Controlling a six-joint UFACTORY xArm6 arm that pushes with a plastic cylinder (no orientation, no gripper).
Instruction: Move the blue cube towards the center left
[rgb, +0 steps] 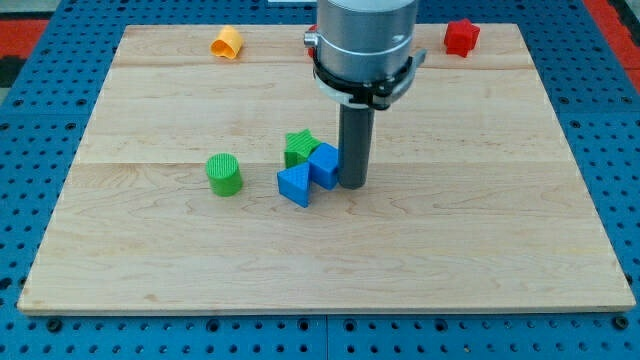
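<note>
The blue cube (324, 165) sits near the board's middle, touching the blue triangle block (295, 185) at its lower left and the green star block (299, 146) at its upper left. My tip (352, 185) stands on the board right against the cube's right side. The rod and arm body rise above it and hide part of the top row.
A green cylinder (224, 174) stands to the left of the cluster. An orange-yellow block (227, 41) and a red star block (460, 36) sit along the wooden board's (120, 250) top edge. The arm covers other top-row blocks.
</note>
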